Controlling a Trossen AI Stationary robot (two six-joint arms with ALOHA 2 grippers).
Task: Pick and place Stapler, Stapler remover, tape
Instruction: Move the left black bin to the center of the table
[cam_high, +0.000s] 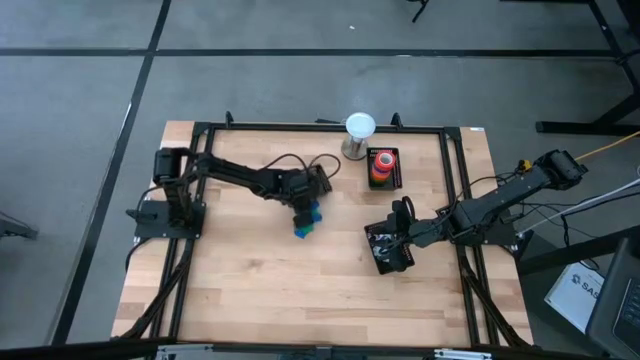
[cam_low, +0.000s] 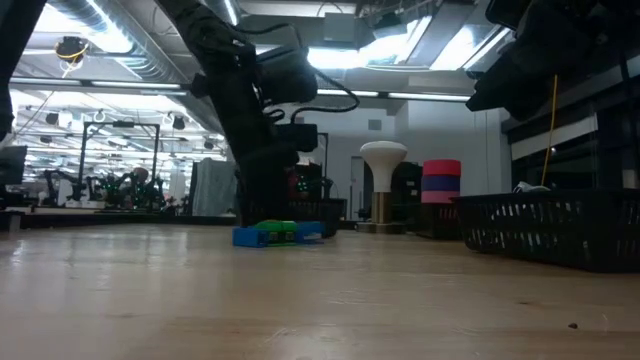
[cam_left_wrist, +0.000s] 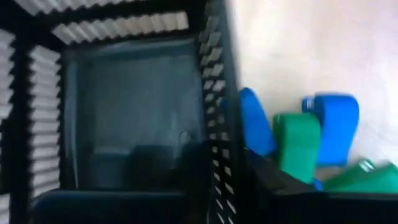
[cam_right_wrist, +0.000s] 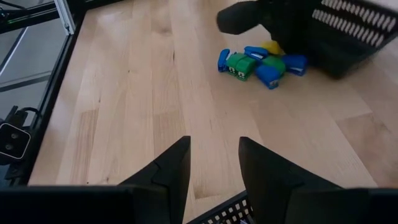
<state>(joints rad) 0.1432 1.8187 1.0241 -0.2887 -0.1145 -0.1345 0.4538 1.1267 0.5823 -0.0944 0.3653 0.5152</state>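
A cluster of small blue and green blocky items (cam_high: 308, 224) (cam_right_wrist: 256, 62), staplers or stapler removers, I cannot tell which, lies on the wooden table near its middle. My left gripper (cam_high: 303, 210) hangs slanting down right over this cluster. Whether it touches the items is hidden by the arm. In the left wrist view the blue and green items (cam_left_wrist: 311, 140) show close ahead. The tape (cam_high: 382, 165) (cam_low: 441, 180) is a stack of coloured rolls at the far side. My right gripper (cam_right_wrist: 214, 163) stands open to the right, nothing between its fingers.
My left gripper holds a black slatted basket (cam_right_wrist: 354, 31) (cam_left_wrist: 124, 112) by its rim just beyond the cluster. A second black basket (cam_high: 388, 250) (cam_low: 550, 230) sits below my right gripper. A white-topped stand (cam_high: 360, 128) rises beside the tape. Bare wood (cam_high: 270, 290) lies toward the near edge.
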